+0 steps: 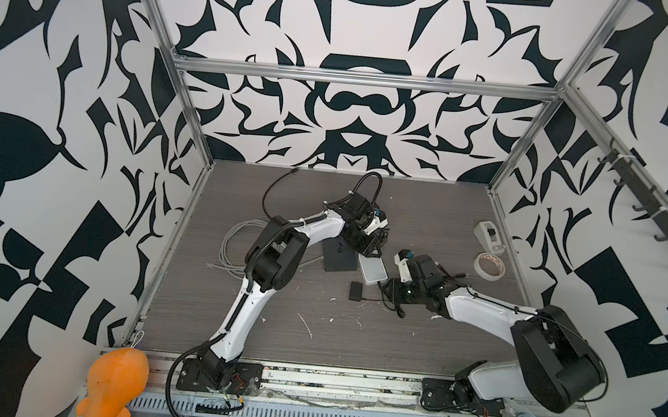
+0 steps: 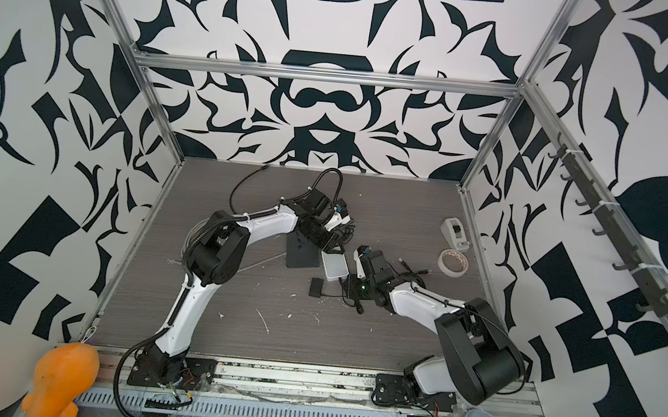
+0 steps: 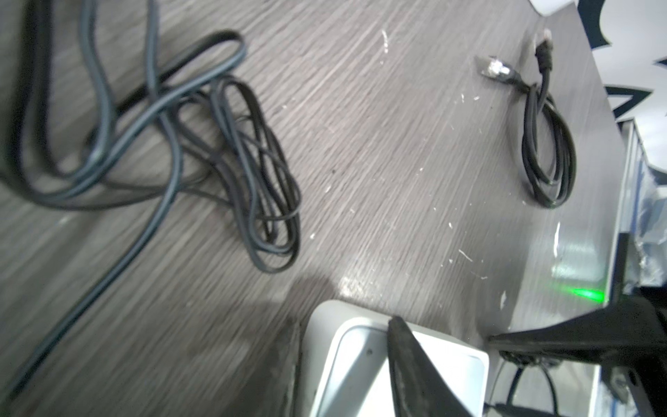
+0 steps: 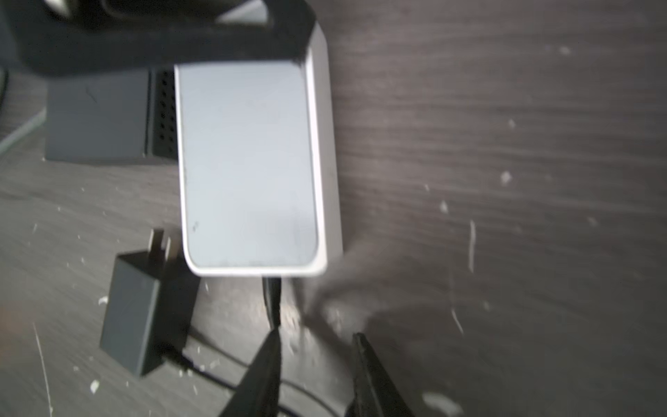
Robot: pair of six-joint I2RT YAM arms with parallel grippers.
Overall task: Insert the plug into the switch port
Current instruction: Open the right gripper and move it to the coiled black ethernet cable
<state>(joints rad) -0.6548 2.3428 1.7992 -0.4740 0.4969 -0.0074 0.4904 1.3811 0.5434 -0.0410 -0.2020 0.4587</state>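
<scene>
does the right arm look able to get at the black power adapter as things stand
Probably yes: the power adapter lies uncovered on the table just beside the open right gripper, with only its thin cable trailing beneath it.

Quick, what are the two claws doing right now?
Left gripper: over the white box, grip cannot be told.
Right gripper: open, holding nothing.

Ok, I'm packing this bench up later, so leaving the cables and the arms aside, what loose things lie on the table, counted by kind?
Flat boxes: 2, the black box and the white box
Power adapter: 1
Tape dispenser: 1
Tape roll: 1
Total: 5
</scene>
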